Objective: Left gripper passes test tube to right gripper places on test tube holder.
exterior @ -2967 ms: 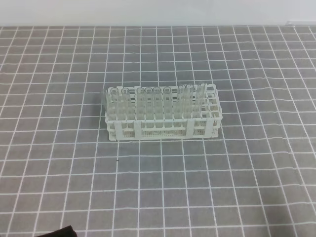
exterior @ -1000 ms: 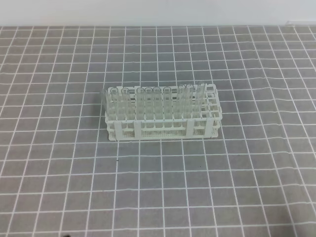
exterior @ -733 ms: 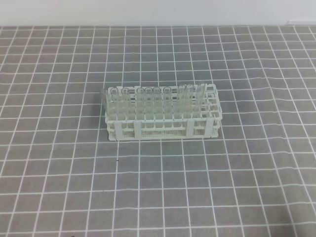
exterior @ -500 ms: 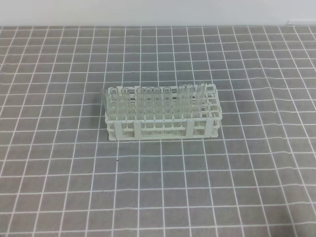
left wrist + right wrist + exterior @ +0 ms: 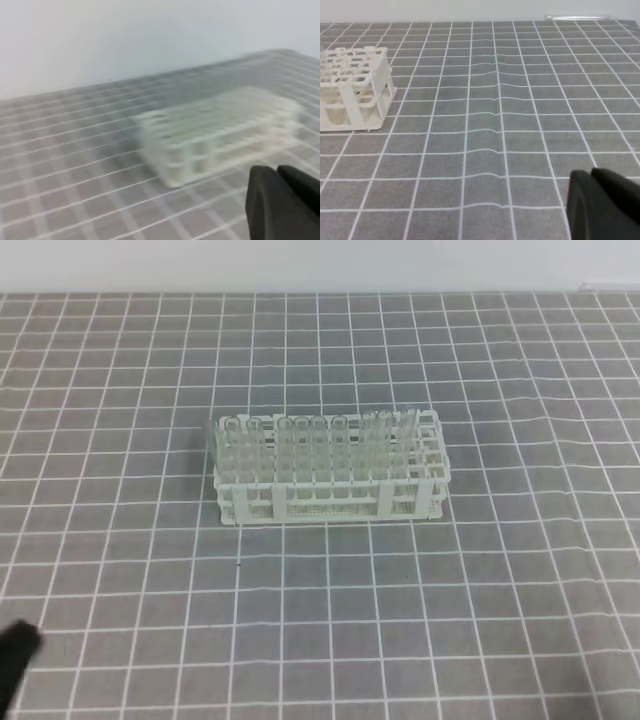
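The left gripper (image 5: pixel 14 652), closed and empty, sat low-left of the rack (image 5: pixel 327 470). It should open before reaching a tube (image 5: pixel 296 448). The right gripper (image 5: pixel 605 205) was closed, empty.

left hand (image 5: pixel 276 175): matte black, two blunt fingers | right hand (image 5: pixel 591 177): matte black, rounded edges

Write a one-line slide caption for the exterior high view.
White test tube holder filled with clear tubes on a grey gridded cloth; left gripper at lower-left edge.
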